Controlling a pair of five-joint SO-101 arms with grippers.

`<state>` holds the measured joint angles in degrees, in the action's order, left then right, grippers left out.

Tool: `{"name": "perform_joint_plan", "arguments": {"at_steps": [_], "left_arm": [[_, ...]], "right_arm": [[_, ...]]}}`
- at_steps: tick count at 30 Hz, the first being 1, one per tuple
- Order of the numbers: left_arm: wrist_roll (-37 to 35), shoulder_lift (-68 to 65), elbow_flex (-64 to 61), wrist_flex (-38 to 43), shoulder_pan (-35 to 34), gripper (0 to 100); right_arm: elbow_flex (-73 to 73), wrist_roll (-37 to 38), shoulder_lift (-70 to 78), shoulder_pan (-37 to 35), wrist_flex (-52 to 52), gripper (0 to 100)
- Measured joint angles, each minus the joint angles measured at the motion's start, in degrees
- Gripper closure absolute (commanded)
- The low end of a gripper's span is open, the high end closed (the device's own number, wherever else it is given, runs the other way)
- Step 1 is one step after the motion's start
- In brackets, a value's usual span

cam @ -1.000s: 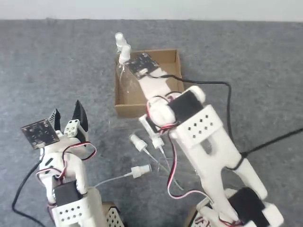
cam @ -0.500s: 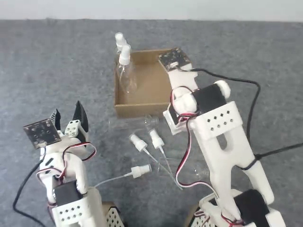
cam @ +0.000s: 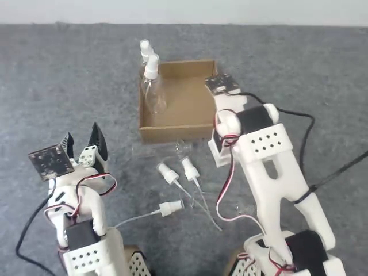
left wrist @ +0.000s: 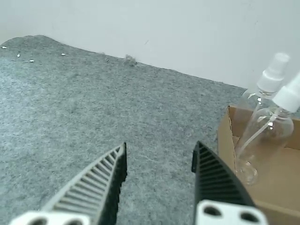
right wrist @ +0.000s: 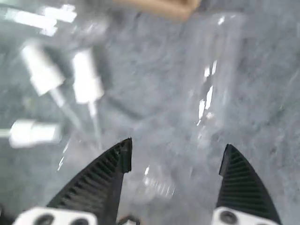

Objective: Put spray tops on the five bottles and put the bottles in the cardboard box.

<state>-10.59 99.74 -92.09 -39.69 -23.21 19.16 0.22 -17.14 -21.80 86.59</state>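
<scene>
The cardboard box (cam: 184, 109) sits mid-table with two clear bottles (cam: 153, 86) wearing white spray tops upright in its far left corner; the left wrist view also has these bottles (left wrist: 265, 122) and the box (left wrist: 227, 140). Three loose spray tops (cam: 168, 172) (cam: 188, 167) (cam: 171, 207) lie on the carpet before the box. A capless clear bottle (right wrist: 208, 89) lies on the carpet under my right gripper (right wrist: 176, 154), which is open and empty. The spray tops (right wrist: 86, 82) lie beside it. My left gripper (cam: 83, 140) (left wrist: 161, 154) stands open and empty, well left of the box.
My right arm (cam: 259, 149) stretches from the near right edge up to the box's near right corner, its cable trailing right. Another faint clear bottle (cam: 172, 148) lies along the box's front wall. Grey carpet covers the table; a white wall (left wrist: 187, 28) stands behind.
My right arm has swung from over the box's left corner to the right, leaving the bottle standing in the box. The left arm has not moved.
</scene>
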Motion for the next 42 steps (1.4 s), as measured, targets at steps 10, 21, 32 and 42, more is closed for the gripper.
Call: {"name": "perform_joint_plan", "arguments": {"at_steps": [10, 21, 32, 42], "left_arm": [[0.0, 0.0, 0.0, 0.0, 0.0, 79], [0.0, 0.0, 0.0, 0.0, 0.1, 79], [0.0, 0.0, 0.0, 0.0, 0.1, 79], [0.0, 0.0, 0.0, 0.0, 0.1, 79]], "right_arm": [[10.9, 7.6, 0.3, 4.0, -20.3, 73.7], [3.5, 8.2, 21.0, 8.9, -24.2, 73.8], [-2.8, 8.3, 29.9, 11.5, -24.2, 90.7], [-2.8, 8.3, 29.9, 16.2, -24.2, 92.0]]}}
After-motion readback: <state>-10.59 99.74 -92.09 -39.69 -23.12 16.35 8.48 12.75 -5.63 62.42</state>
